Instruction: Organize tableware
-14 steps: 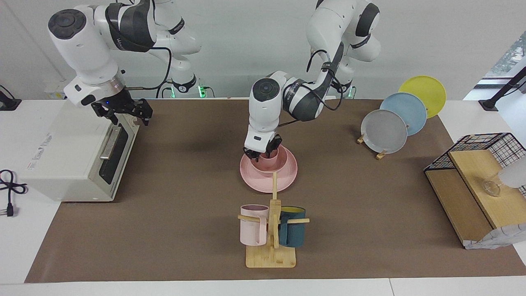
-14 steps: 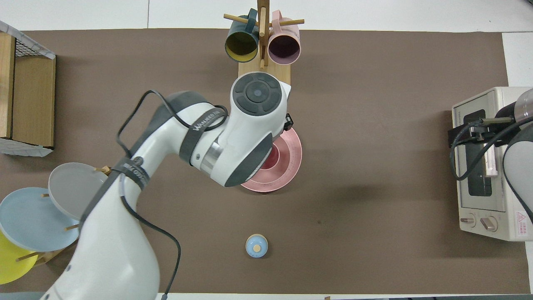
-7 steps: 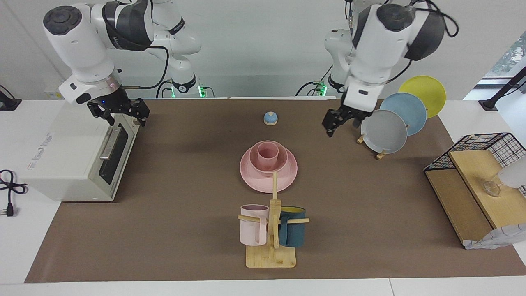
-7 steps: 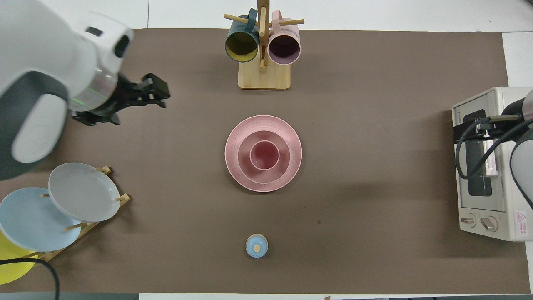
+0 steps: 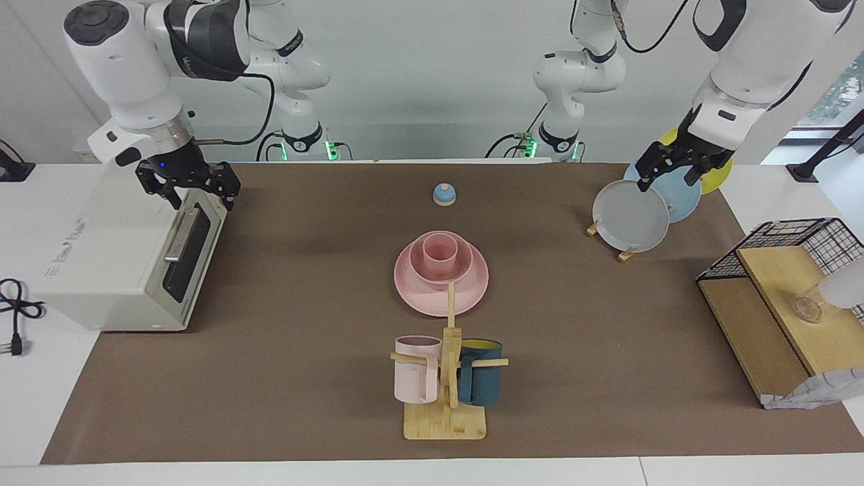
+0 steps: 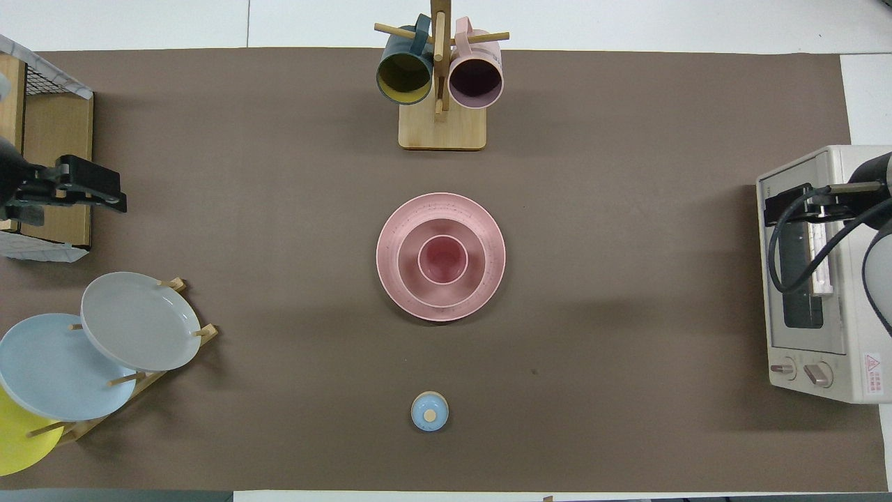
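- The pink plate [image 5: 441, 291] lies on the brown mat [image 5: 304, 378] at mid-table; the pink bowl [image 5: 441, 269] sits in it and the pink cup [image 5: 440, 250] stands upright in the bowl, all three nested.
- From overhead the set reads as three concentric rings, cup [image 6: 442, 259] centred in bowl [image 6: 411, 261] centred in plate [image 6: 440, 206]; the facing view alone shows the cup rising above the bowl's rim.
- Farther from the robots stands a wooden mug tree [image 5: 445, 418] with a pale pink mug [image 5: 414, 370] and a teal mug [image 5: 480, 381] hung on it; its upright post overlaps the plate's edge in the facing view, while overhead shows the two well apart.
- Nearer the robots sits a small blue knobbed lid [image 5: 444, 194].
- The left gripper [image 5: 682, 167] hangs in the air near the rack of grey plate [image 5: 630, 216], blue plate [image 5: 678, 196] and yellow plate [image 5: 712, 181], fingers spread, holding nothing. Overhead shows only its dark tip [image 6: 77, 185].
- The right gripper [image 5: 189, 183] hovers over the top edge of the toaster oven [image 5: 101, 256], fingers apart, empty.
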